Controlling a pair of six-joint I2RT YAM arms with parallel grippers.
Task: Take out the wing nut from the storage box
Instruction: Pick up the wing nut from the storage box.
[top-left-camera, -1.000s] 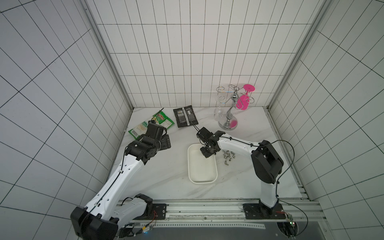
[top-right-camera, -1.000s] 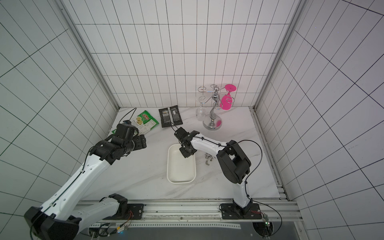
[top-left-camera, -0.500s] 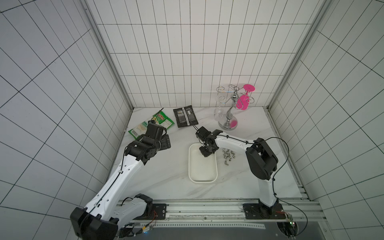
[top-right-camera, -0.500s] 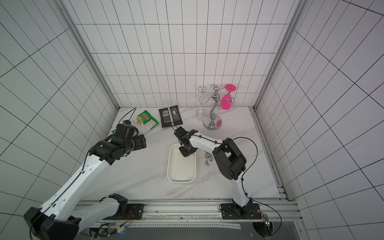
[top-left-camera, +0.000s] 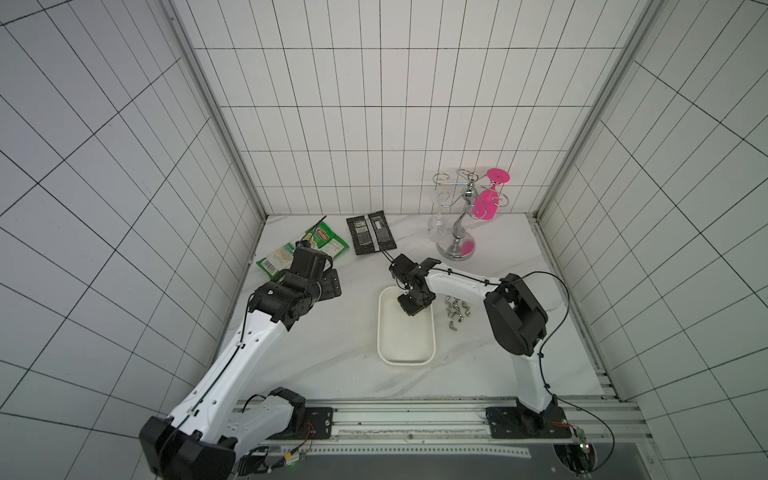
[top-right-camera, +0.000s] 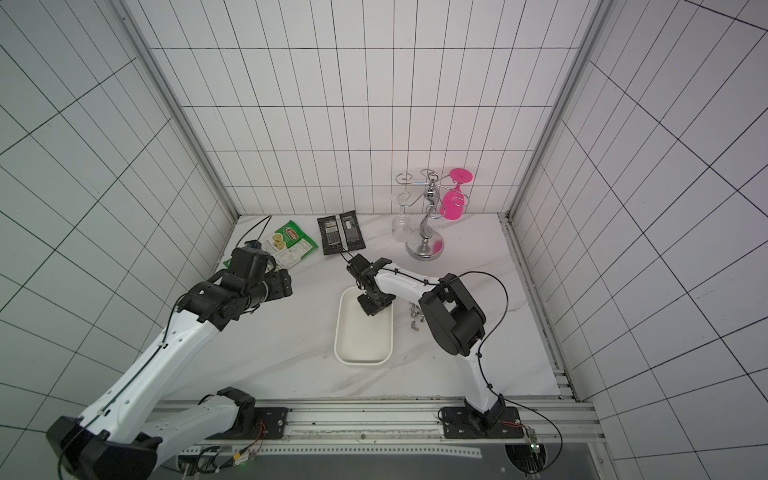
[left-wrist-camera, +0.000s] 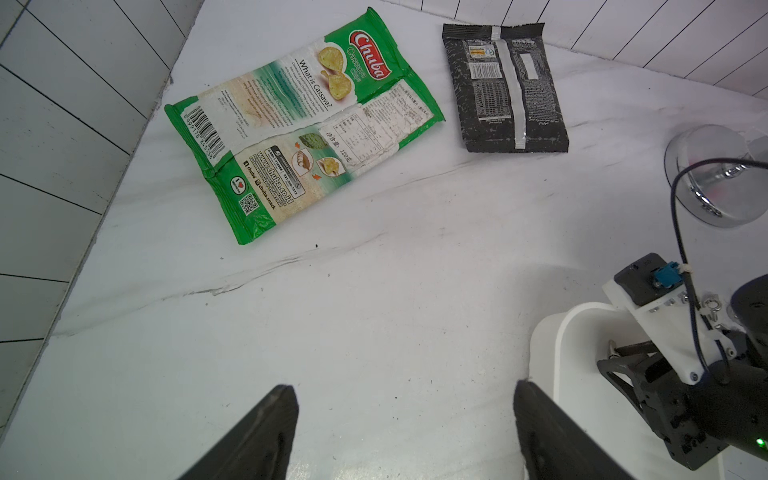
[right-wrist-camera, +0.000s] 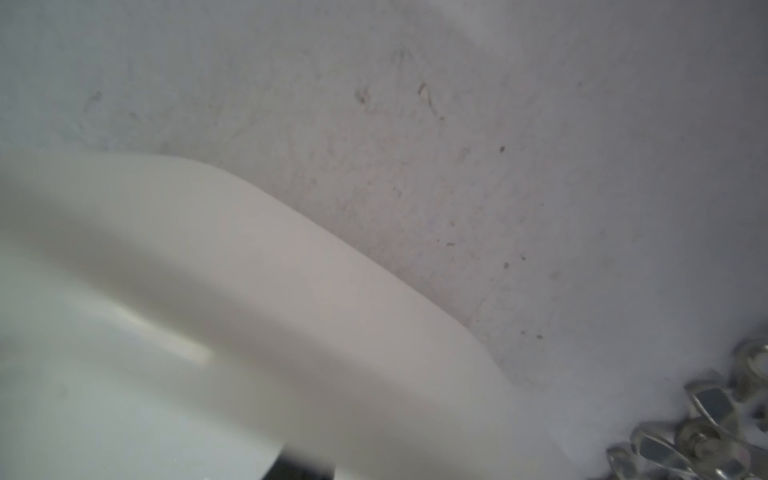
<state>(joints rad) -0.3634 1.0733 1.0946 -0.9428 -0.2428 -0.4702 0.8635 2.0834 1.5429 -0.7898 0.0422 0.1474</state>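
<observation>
The storage box is a shallow white tray in the middle of the table. My right gripper points down into its far end, low against the wall. In the left wrist view its dark fingertips stand close together inside the box, with a small silver piece, apparently the wing nut, right at them. Whether it is gripped does not show. My left gripper hangs open over bare table left of the box.
Several loose wing nuts lie on the table just right of the box. A green chips packet and a black packet lie at the back. A metal glass rack with a pink glass stands back right.
The right arm's elbow has swung left toward the box while its gripper stayed in the box's far end. The left arm has not moved.
</observation>
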